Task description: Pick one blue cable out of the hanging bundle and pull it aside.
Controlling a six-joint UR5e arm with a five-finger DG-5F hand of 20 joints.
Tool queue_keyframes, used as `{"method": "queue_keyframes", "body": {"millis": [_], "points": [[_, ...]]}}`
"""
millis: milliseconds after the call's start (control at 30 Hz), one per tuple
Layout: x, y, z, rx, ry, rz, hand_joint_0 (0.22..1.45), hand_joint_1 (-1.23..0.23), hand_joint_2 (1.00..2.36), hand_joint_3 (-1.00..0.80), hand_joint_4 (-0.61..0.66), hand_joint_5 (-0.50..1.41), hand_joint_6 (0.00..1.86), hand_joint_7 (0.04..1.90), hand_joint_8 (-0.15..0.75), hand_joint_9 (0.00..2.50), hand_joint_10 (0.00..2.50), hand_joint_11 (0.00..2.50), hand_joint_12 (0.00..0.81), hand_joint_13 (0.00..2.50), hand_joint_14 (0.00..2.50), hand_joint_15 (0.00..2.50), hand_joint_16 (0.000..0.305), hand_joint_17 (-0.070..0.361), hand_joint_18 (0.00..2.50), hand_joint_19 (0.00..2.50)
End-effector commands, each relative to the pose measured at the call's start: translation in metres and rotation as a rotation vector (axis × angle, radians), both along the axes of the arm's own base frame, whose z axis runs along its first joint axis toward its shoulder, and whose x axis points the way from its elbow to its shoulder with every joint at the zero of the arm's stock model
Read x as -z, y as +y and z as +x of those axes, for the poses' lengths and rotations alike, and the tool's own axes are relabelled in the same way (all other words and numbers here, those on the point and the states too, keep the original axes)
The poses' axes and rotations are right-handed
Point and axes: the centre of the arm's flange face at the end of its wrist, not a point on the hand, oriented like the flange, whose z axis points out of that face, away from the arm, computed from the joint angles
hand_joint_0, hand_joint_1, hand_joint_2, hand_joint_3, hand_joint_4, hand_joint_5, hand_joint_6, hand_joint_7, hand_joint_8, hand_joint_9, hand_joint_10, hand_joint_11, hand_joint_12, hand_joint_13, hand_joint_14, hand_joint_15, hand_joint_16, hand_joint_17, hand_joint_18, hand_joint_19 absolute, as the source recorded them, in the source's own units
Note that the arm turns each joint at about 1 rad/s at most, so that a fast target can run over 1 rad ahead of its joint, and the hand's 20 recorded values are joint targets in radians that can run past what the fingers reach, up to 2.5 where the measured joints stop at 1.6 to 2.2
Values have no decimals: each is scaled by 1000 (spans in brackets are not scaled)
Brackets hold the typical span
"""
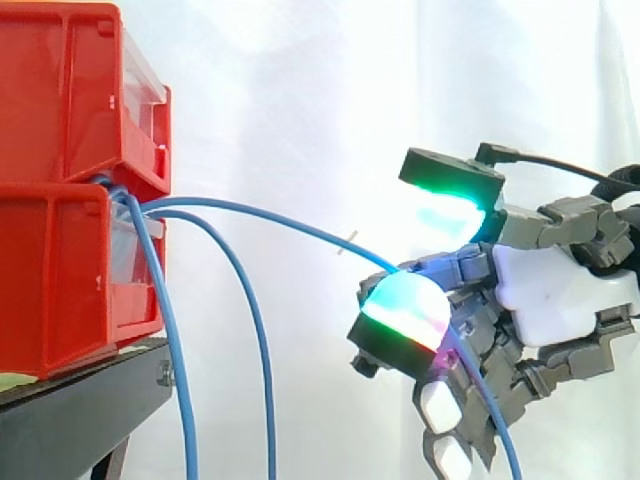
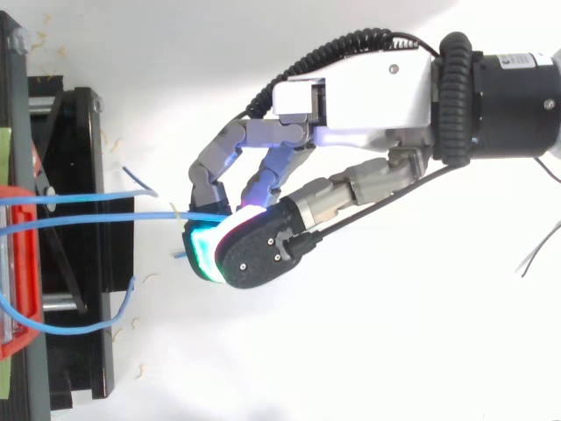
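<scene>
Curling round one blue cable (image 2: 158,215), the robot hand (image 1: 560,290) has not yet pinched it between a glowing thumb pad and its bent fingers (image 2: 263,175). The grip is still partly open, with a clear gap between the pads. In the side view the hand sits well out from the red bins (image 1: 60,190), at about the height of the lower bin. One pad (image 1: 405,305) glows cyan, green and red, and a second pad (image 1: 450,210), higher up, glows cyan and green.

This cable leaves the seam between the two bins and runs outward in a shallow arc, away from the bins. It passes behind the lower pad and drops away below the hand. Two more blue cables come out of the same seam. One (image 1: 172,330) falls close along the front of the lower bin, and the other (image 1: 262,340) bows a little farther out before hanging straight down. Both hang between the bins and the hand and are free of the fingers.

The bins are stacked one on the other and rest on a black stand (image 1: 80,410). A white curtain (image 1: 300,100) hangs behind them. From above, the white surface (image 2: 307,351) beside the bins carries a few small pale scraps (image 2: 140,368) close to the stand. I cannot tell what the bins contain.
</scene>
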Motion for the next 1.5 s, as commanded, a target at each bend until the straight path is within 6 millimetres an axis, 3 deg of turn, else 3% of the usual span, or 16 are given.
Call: {"method": "queue_keyframes", "body": {"millis": [0,167,233,367,633,800,867,933,1033,1200,1300,1367,1400,1433,1467], "points": [[3,-6,-6,18,44,2,424,-396,1000,-500,-22,-43,846,941,252,937,7,178,448,707,19,488,69,156,440,666],[12,-27,-17,188,112,-34,411,-390,1000,-500,10,-52,833,922,266,898,7,177,458,687,17,483,71,161,435,673],[15,-31,-24,290,147,-76,408,-390,1000,-500,15,-53,831,910,269,896,7,184,458,685,17,484,72,162,433,672],[17,-30,-28,331,170,-109,402,-390,1000,-500,37,-63,832,861,279,871,7,184,459,672,19,478,73,164,430,673],[13,-20,-29,436,184,-298,404,-404,1000,-500,45,-65,824,851,281,860,7,182,461,670,17,471,73,164,432,681],[10,-9,-27,435,169,-278,407,-421,1000,-500,46,-65,824,855,281,863,6,189,460,671,17,479,72,163,436,673],[10,-6,-26,428,166,-270,408,-449,1000,-500,50,-64,825,855,280,865,7,190,459,673,17,475,72,162,436,672],[10,-2,-25,422,164,-269,488,-575,1000,-500,36,-67,836,886,244,857,8,214,415,661,20,491,63,142,404,698],[10,2,-25,418,164,-269,558,-665,1009,-355,16,-68,854,931,225,870,9,223,391,661,21,497,57,129,409,694],[8,10,-23,415,158,-241,567,-741,1010,-176,-5,-55,866,950,266,918,9,216,434,722,17,470,68,154,529,650],[3,13,-22,420,152,-213,558,-773,1006,-126,13,-68,887,871,282,904,10,223,456,730,17,468,73,164,555,653],[-8,18,-19,422,146,-188,519,-699,1005,-256,10,-70,888,847,286,921,8,222,459,727,17,478,74,167,534,663],[-12,19,-18,422,147,-185,477,-620,1006,-392,-10,-79,891,877,251,896,9,248,416,682,20,494,63,143,451,705],[-16,20,-18,421,151,-183,439,-451,1000,-500,-9,-72,882,881,262,915,8,222,437,701,19,488,68,153,464,703],[-24,22,-17,422,155,-178,431,-374,1000,-500,-6,-70,880,880,265,923,9,225,443,706,19,490,69,156,463,701]]}}
